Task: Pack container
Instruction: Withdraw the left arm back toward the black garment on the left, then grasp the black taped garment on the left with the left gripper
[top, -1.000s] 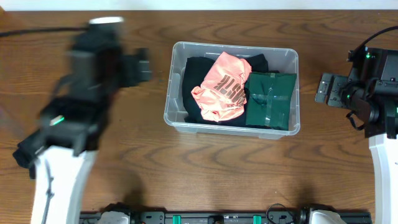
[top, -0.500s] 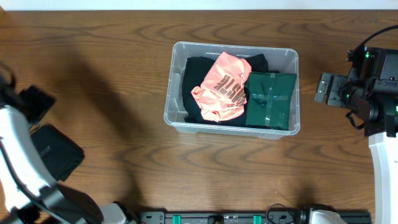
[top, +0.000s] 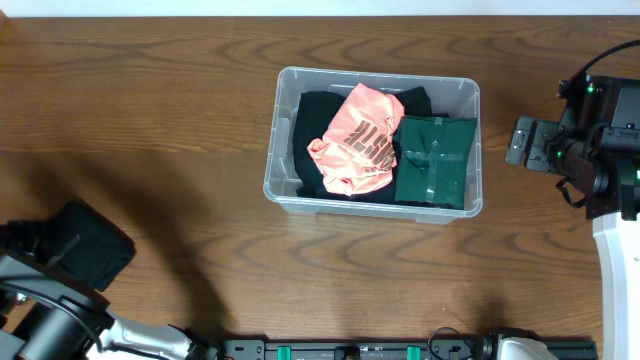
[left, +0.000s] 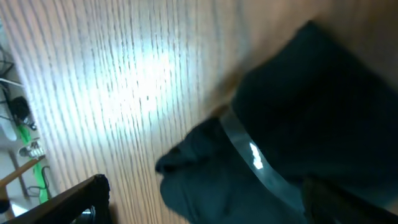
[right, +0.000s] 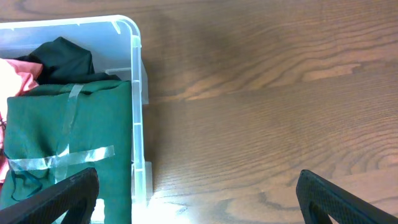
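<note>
The clear container stands at the table's centre. It holds a black garment, a pink garment and a green taped bundle. A black taped bundle lies on the table at the front left. In the left wrist view this bundle fills the right half. My left gripper is open, with its fingers still above the bundle. My right gripper is open and empty, just right of the container's right wall. It also shows in the overhead view.
The wooden table shows bare wood on both sides of the container. My left arm covers the front left corner. A black rail runs along the front edge.
My left arm has swung from beside the container's left side down to the front left corner, over the black bundle. The right arm and the container's contents have not moved.
</note>
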